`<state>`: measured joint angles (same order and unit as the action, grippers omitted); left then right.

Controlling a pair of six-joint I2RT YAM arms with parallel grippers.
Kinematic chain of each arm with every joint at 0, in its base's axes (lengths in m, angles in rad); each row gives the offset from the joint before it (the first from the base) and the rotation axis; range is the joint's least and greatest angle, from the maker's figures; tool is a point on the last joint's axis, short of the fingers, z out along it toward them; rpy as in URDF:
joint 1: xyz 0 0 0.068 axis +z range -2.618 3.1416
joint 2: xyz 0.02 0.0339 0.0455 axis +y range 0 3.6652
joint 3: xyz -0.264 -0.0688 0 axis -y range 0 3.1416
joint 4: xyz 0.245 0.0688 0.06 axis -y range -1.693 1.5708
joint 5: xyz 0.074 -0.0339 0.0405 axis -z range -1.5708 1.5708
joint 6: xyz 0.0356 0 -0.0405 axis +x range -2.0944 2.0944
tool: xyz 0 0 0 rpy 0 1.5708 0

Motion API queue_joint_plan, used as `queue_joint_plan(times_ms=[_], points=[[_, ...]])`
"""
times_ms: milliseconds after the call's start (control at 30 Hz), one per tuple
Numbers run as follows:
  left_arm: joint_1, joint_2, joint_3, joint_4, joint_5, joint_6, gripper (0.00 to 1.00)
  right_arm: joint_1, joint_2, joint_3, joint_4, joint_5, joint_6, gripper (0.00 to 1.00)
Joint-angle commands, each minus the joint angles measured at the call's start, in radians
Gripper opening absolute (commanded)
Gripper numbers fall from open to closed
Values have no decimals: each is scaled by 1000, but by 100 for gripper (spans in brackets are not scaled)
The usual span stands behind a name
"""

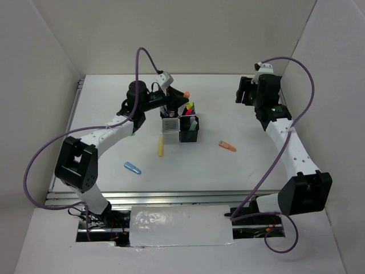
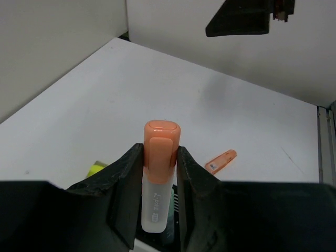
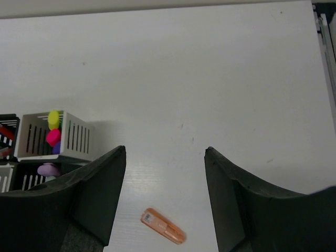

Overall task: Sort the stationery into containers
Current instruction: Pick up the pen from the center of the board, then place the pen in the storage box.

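My left claw (image 2: pixel 159 155) pinches an orange-capped marker (image 2: pixel 157 176), its long axis across the fingers and its cap pointing up above them. Close beneath the claw sit the pen cups (image 1: pixel 170 127), with yellow, pink and green ends poking up. My right claw (image 3: pixel 164 157) gapes wide and empty.

We see bright, even, diffuse light from above in all three views; the white table (image 1: pixel 228 171) reads clean, with no blown patches. Shadows are soft and short: a faint one lies just right of the containers (image 3: pixel 76 139) at the left of the right wrist view. A crinkled sheet (image 1: pixel 179 225) glints at the bottom centre of the top view. The left wrist view holds the peach marker (image 2: pixel 160 173) sharp, while the dark fingers (image 2: pixel 123 194) along the bottom lose detail.
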<state>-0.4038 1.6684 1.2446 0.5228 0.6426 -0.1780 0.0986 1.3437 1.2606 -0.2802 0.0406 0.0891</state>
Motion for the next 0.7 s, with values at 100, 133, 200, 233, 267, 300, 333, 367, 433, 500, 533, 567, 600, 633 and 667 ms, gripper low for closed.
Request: queue_joint_plan(times_ms=[100,133,200,233,267,300,333,367,433,500,533,567,600,633,667], points=[[-87,43,-2,267,0,58,5,-53,-72,-30,-60,-10,6,68],[-92,53,-2,282,-6,55,5,-62,-80,-32,-65,-11,8,68],[-96,82,3,298,-17,40,5,-71,-87,-30,-83,-16,6,68],[-96,89,4,307,-29,37,6,-73,-92,-30,-88,-16,6,68],[-96,103,3,312,-31,34,6,-74,-95,-30,-94,-16,3,68],[-96,111,3,315,-31,32,7,-76,-100,-32,-100,-16,3,68],[-96,117,4,321,-35,31,7,-79,-104,-33,-103,-16,1,68],[-95,131,0,322,-43,26,8,-79,-107,-33,-108,-13,-2,68],[-93,145,-10,329,-38,28,9,-85,-113,-33,-117,-13,-3,68],[-93,151,-17,330,-41,26,9,-89,-118,-35,-123,-24,-2,68],[-93,155,-20,332,-41,23,9,-91,-120,-35,-125,-27,-2,68],[-93,162,-23,332,-43,23,9,-92,-123,-38,-126,-28,0,68],[-92,163,-25,330,-43,25,9,-91,-124,-40,-125,-30,0,68],[-87,166,-25,330,-41,23,9,-92,-124,-41,-125,-31,0,68],[-84,169,-24,324,-41,22,9,-91,-127,-46,-125,-31,0,68]])
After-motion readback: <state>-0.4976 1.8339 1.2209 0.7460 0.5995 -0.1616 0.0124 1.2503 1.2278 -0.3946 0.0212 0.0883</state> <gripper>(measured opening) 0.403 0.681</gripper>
